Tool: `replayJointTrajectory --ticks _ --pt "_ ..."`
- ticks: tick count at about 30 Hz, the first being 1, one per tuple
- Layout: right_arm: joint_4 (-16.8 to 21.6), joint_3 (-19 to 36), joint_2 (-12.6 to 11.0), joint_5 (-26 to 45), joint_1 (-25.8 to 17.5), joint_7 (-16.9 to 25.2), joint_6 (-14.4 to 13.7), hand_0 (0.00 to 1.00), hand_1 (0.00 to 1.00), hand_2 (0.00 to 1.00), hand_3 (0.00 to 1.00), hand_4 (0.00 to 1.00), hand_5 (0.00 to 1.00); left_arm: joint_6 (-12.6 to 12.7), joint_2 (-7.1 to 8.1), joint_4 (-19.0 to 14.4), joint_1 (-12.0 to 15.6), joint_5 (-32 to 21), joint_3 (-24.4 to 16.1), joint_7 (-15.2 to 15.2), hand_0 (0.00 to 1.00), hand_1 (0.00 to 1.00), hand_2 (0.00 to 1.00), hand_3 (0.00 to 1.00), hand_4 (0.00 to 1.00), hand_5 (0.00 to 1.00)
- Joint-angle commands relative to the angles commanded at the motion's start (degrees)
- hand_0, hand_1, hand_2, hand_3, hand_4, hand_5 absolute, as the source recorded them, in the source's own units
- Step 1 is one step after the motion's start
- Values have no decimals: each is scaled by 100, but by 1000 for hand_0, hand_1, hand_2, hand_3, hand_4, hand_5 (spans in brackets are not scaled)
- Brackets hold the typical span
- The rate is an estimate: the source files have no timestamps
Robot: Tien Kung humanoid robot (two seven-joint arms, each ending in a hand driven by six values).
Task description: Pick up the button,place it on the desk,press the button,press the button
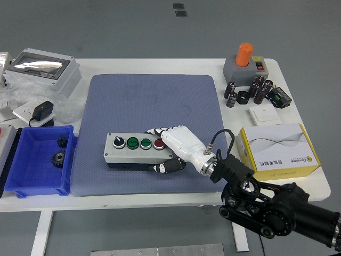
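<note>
White fingers of your right hand (173, 149) are wrapped around the right end of the button box (136, 151), thumb under its front edge. It sits low on the blue mat (149, 96), near the bench (298, 184) front. You look to be setting it down. Letting go and both presses are not done yet.

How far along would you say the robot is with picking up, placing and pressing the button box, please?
Pickup looks done: the right hand grips the right end of the button box, fingers over its top, thumb under the front edge. Placing is in hand, low over the blue mat; whether it touches is unclear. Releasing and both presses remain.
</note>
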Motion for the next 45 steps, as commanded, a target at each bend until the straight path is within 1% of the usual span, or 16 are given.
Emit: replayJointTrajectory --ticks 8,15,19,21,22,27,28,33,34,39,40,45 --pt "-258 -9 110 -36 -8 11 -133 85 254 386 499 239 2 -16 -12 14 -14 40 -21 -43 845 839 802 890 998 945" --pt "-356 33 138 -24 -35 -12 -145 87 254 385 499 248 2 -16 -13 11 -9 34 -18 -38 845 840 801 890 998 946" --pt "-371 91 135 -41 -28 18 -88 86 252 385 501 257 2 -15 -9 6 -7 26 -14 -27 844 838 801 891 998 948" --pt "-372 110 133 -55 -20 28 -17 86 252 385 501 257 2 -16 -8 6 -10 26 -14 -25 844 838 801 891 998 948" --pt "-372 115 131 -61 -16 31 17 87 252 388 497 276 2 -17 -8 6 -11 25 -13 -25 844 838 801 894 998 956" --pt "-380 128 127 -43 0 28 174 87 252 388 497 276 2 -19 -6 8 -17 28 -14 -28 844 838 801 894 998 956" --pt "-381 129 127 -37 1 23 197 213 461 597 643 515 2 -19 -5 8 -17 28 -14 -28 844 838 801 894 998 957" --pt "-386 145 126 -33 -3 2 252 213 461 597 643 515 2 -22 -4 6 -13 39 -20 -27 844 838 801 894 998 957" --pt "-386 149 125 -36 -4 -2 257 584 668 702 708 587 2 -22 -4 5 -12 38 -19 -24 843 837 801 894 998 956" --pt "-376 176 119 -71 -12 -14 265 584 668 702 708 587 2 -26 -3 1 -8 38 -21 -15 843 837 801 894 998 956" --pt "-374 181 118 -77 -13 -15 266 774 746 754 788 608 2 -27 -3 0 -8 37 -20 -13 843 838 801 893 998 956" --pt "-346 165 109 -92 -17 -24 216 774 746 754 788 608 2 -40 -2 -2 -6 29 -17 1 843 838 801 893 998 956"
